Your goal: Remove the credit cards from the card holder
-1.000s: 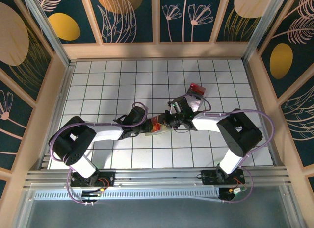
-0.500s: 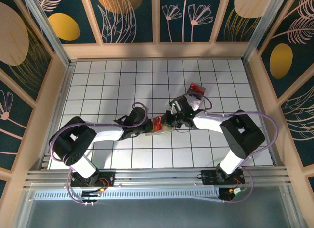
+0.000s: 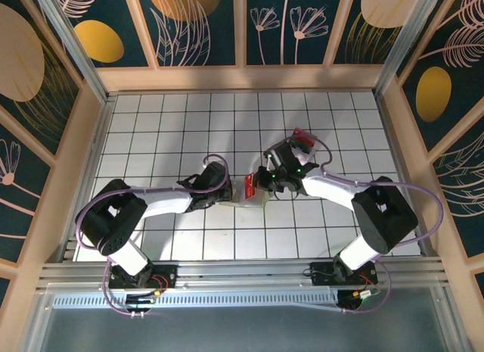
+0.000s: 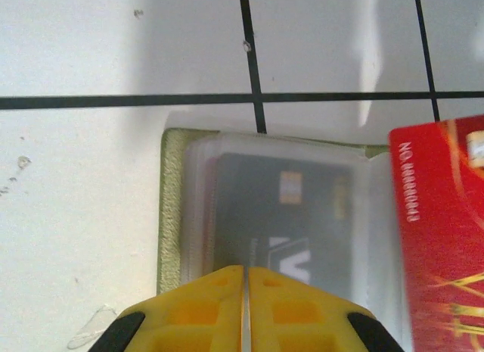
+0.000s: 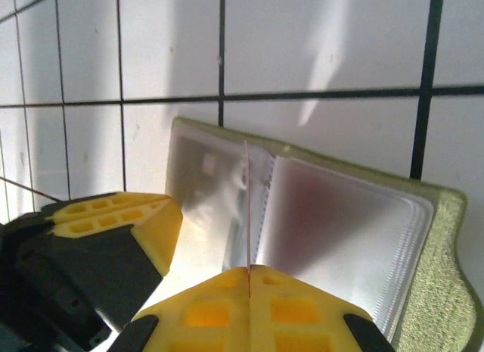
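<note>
The card holder (image 3: 254, 201) lies open on the white tiled table, showing a yellow-green rim (image 5: 445, 280) and clear sleeves. My right gripper (image 5: 249, 269) is shut on a red credit card (image 5: 247, 204), seen edge-on and standing upright above the sleeves. That same red card (image 4: 442, 231) shows at the right of the left wrist view. My left gripper (image 4: 246, 271) is slightly open, its yellow tips on the holder's left sleeves (image 4: 197, 208), over a dark card (image 4: 283, 216) inside a pocket. From above, the left gripper (image 3: 231, 191) and the right gripper (image 3: 259, 183) face each other across the holder.
Another red card (image 3: 304, 135) lies on the table behind the right arm. Wooden walls (image 3: 91, 140) enclose the tiled table on three sides. Open tiles stretch to the left and at the back.
The right gripper has moved slightly to the right with the red card. The left gripper and the holder have barely moved.
</note>
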Controlling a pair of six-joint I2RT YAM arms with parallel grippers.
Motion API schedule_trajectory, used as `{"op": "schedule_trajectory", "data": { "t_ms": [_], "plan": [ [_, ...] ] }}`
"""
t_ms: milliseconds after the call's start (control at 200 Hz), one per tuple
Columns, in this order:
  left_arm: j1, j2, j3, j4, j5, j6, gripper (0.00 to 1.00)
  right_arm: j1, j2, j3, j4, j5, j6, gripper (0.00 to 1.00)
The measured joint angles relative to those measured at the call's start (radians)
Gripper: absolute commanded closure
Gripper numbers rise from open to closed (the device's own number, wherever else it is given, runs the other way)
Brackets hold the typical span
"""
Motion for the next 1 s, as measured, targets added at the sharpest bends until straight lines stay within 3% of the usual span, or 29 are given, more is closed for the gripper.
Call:
{"op": "schedule_trajectory", "data": {
  "t_ms": [215, 445, 581, 851, 996],
  "plan": [
    [0.001, -0.002, 0.036, -0.021, -0.012, 0.028, 0.75, -0.031, -0.052, 0.100, -0.114, 0.096, -0.119, 1.00],
    [0.001, -0.085, 0.038, -0.045, -0.023, 0.029, 0.45, -0.047, -0.097, 0.238, -0.230, 0.306, -0.299, 1.00],
    [0.001, -0.148, 0.038, -0.044, -0.045, 0.023, 0.35, -0.077, -0.119, 0.264, -0.253, 0.402, -0.394, 1.00],
    [0.001, -0.186, 0.035, -0.043, -0.078, 0.008, 0.22, -0.209, -0.101, 0.267, -0.301, 0.520, -0.497, 1.00],
    [0.001, -0.208, 0.021, -0.043, -0.104, 0.000, 0.16, -0.228, -0.072, 0.267, -0.298, 0.547, -0.595, 1.00]
  ]
}}
